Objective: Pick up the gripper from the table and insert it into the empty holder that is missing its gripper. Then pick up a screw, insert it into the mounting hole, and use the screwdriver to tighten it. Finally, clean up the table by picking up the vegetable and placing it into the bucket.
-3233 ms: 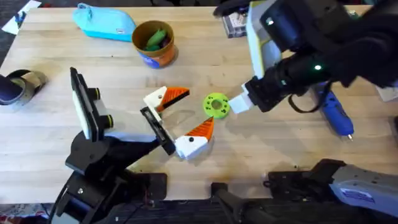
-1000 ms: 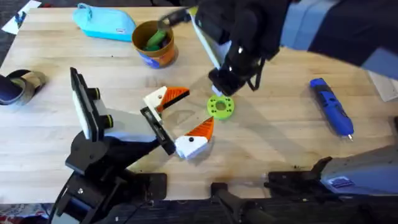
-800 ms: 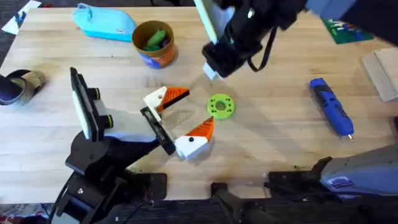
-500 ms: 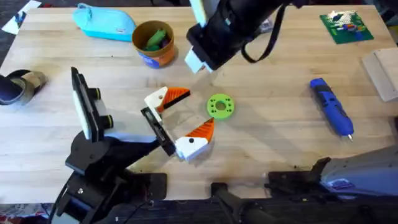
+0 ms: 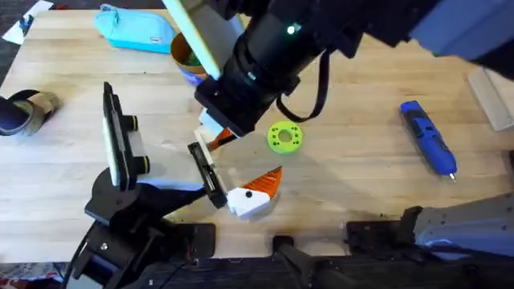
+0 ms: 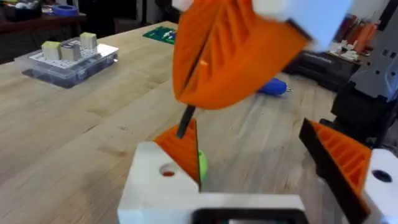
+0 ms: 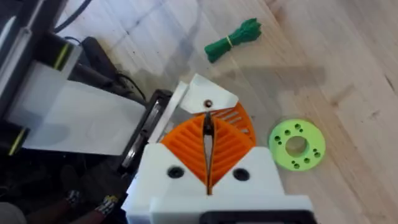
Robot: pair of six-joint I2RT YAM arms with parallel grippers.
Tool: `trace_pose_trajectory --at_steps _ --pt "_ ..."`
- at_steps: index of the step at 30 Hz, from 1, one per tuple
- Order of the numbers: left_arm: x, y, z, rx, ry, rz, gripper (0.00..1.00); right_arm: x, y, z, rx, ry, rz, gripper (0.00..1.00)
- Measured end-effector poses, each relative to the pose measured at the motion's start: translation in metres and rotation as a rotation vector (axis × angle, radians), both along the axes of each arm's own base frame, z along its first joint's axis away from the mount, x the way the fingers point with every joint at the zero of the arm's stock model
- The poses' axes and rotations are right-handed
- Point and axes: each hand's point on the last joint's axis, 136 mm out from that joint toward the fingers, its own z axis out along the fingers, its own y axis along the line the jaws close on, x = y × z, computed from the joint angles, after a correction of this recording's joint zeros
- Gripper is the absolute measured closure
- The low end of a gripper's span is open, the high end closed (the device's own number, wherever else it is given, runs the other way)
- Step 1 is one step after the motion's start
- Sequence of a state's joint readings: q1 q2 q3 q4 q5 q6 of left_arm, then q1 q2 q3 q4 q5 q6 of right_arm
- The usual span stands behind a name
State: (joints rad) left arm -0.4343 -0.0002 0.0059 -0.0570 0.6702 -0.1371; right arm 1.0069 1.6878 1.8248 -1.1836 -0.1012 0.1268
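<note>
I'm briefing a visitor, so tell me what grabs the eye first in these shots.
The right arm dominates: large and dark, it reaches across the table's middle, its gripper shut just above an orange-and-white finger of the left gripper. Beside it lies a bright green disc. A blue screwdriver lies alone on the wood towards the right.

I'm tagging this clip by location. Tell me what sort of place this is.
Most likely a robotics workshop or lab bench. A wooden worktable carries a blue electric screwdriver and a clear box of small parts, and a green circuit board lies farther back, with shelves of equipment behind.
</note>
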Motion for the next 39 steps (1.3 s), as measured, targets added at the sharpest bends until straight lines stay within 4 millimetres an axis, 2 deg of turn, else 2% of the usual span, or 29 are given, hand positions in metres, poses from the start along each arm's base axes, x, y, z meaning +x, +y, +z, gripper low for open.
trace_pose_trajectory --at_steps 15,24,39 --pt "-0.002 -0.001 0.000 0.001 -0.001 -0.014 0.014 -0.002 0.003 -0.002 0.000 0.011 -0.010 0.995" --pt "-0.002 -0.001 0.000 0.001 -0.001 -0.015 0.014 0.002 0.009 -0.025 -0.053 0.044 -0.013 0.995" --pt "-0.002 -0.001 0.000 0.001 -0.001 -0.015 0.014 0.001 0.009 -0.025 -0.052 0.049 -0.011 0.995"
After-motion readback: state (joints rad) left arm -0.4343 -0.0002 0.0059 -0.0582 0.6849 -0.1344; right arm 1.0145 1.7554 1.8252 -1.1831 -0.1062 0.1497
